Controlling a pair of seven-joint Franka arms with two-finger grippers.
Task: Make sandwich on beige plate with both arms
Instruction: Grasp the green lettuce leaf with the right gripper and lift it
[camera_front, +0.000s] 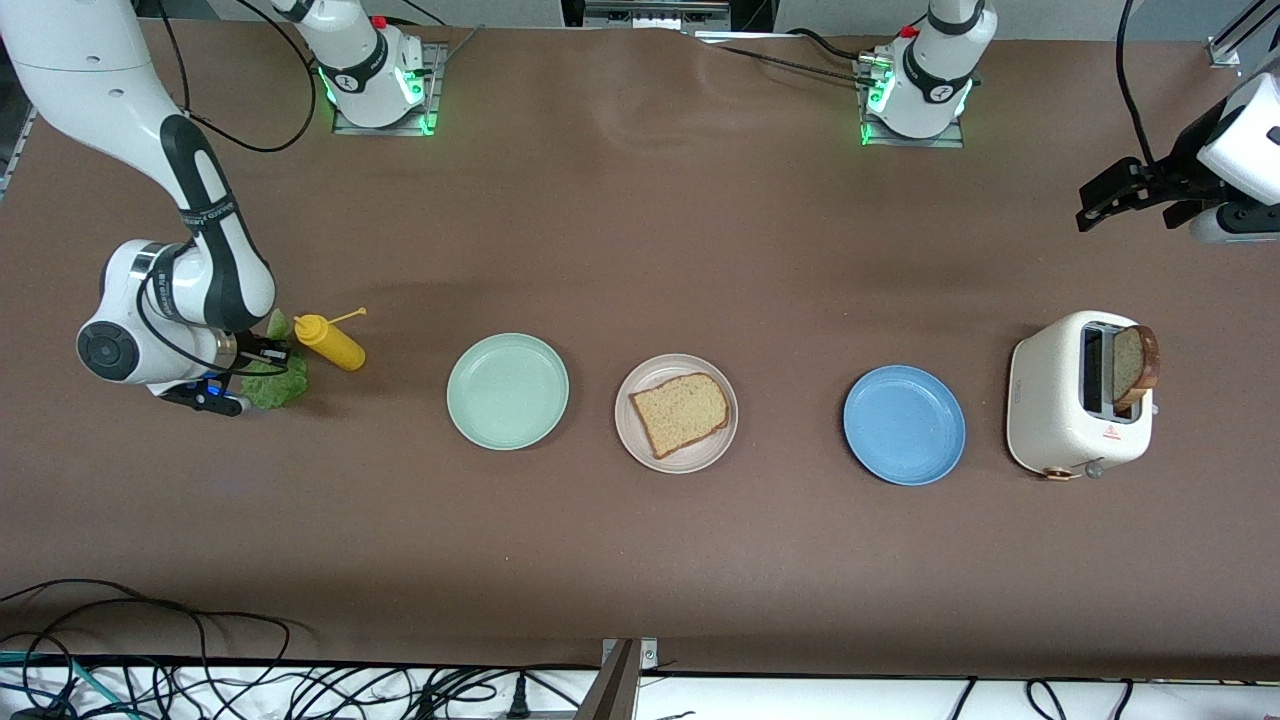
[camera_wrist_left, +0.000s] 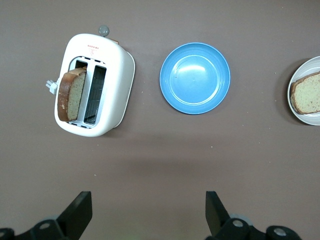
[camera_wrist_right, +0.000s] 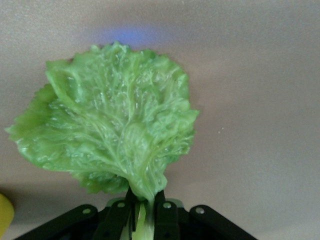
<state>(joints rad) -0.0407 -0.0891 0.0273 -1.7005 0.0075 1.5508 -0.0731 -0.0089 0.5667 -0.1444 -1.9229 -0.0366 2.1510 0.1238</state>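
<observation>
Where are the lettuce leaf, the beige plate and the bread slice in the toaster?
lettuce leaf (camera_wrist_right: 112, 120), right wrist view, middle of the leaf.
beige plate (camera_front: 632, 438), front view, bare rim beside the bread lying on it.
bread slice in the toaster (camera_wrist_left: 71, 95), left wrist view, its cut face.

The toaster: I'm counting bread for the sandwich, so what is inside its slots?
One bread slice stands in one slot of the toaster, sticking out; the other slot looks empty, though its bottom is hidden.
</observation>
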